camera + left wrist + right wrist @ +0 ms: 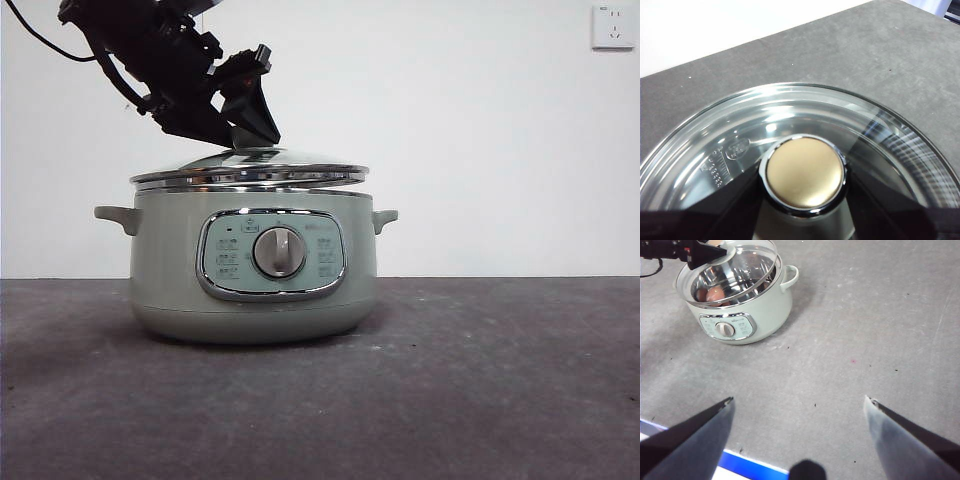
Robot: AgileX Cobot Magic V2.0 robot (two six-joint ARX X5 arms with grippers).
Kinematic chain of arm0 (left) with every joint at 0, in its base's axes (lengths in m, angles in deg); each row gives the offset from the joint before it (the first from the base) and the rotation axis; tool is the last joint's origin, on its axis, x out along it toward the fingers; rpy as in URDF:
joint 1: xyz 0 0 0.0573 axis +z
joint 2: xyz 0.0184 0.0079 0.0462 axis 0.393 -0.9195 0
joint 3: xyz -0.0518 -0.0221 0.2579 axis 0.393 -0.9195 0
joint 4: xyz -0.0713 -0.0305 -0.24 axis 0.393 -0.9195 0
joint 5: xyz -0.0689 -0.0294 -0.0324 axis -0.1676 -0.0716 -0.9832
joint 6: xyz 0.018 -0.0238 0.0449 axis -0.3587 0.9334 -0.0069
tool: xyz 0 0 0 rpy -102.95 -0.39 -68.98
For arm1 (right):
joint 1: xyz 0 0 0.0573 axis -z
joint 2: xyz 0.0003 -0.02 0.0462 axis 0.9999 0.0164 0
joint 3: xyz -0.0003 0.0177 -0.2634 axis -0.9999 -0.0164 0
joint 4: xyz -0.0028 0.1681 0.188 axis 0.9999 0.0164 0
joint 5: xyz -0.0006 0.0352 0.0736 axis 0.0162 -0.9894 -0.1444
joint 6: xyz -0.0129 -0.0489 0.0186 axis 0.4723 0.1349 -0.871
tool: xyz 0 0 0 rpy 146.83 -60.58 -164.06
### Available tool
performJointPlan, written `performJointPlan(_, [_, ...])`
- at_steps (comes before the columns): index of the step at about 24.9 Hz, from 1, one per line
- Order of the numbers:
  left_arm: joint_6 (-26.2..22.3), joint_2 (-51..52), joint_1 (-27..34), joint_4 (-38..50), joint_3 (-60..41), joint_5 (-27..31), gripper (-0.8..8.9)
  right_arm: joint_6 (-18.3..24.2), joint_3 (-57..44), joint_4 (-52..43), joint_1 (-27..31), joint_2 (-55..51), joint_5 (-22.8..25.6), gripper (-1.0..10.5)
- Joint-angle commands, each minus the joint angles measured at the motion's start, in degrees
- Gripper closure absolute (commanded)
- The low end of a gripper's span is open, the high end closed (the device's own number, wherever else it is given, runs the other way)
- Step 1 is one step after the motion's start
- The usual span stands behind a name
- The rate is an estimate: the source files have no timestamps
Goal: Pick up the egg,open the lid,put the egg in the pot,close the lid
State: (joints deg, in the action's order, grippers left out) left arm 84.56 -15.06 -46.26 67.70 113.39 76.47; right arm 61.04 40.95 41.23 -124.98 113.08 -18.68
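Front view: pot (pixel 254 270), sage-green, on the dark table (pixel 480 390). Lid (pixel 250 170) over the rim, tilted, one edge raised and not seated. Left gripper (pixel 250 130) comes from above, jaws at the knob. Egg not visible here.

Left wrist view: knob (pixel 805 172) between the two jaws, which are clamped against its sides; glass dome spreads around it.

Right wrist view: right gripper (pixel 797 415) waits well apart from the pot, jaws spread wide, holding nothing. Egg (pixel 715 293) lies inside the pot, seen through the glass.

Step in hand, judged: closing. Level the lid, centre its steel rim over the pot's rim, lower gently until seated, then release the knob.
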Motion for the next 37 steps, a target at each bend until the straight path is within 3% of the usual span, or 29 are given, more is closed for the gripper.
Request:
performJointPlan(1, [-0.02,-1.07,-0.22,2.38,0.9,-0.59,8.22,-0.52,-0.52,1.46,-0.02,-0.24,0.24,5.1])
performJointPlan(20, [-0.22,-3.37,-0.44,1.81,0.9,-0.37,8.22,-0.44,-0.52,1.46,-0.02,-0.24,0.24,5.1])
performJointPlan(26, [-0.22,-3.37,-0.44,-4.26,0.9,-0.44,8.04,-0.42,-0.52,1.46,-0.02,-0.24,0.28,5.1])
performJointPlan(27, [-0.22,-3.37,-0.44,-4.39,0.9,-0.68,7.4,-0.42,-0.52,1.46,-0.02,-0.24,0.28,5.1])
performJointPlan(29, [-0.2,-3.34,-0.44,-4.39,0.94,-1.03,5.01,-0.44,-0.52,1.46,-0.02,-0.24,0.26,5.1])
performJointPlan(30, [-0.2,-3.34,-0.44,-4.46,1.01,-1.05,4.3,-0.44,-0.52,1.46,-0.02,-0.24,0.28,5.1])
performJointPlan(37, [-0.2,-3.23,-0.44,-13.64,7.74,-1.03,4.27,-0.44,-0.52,1.46,-0.02,-0.24,0.46,5.1])
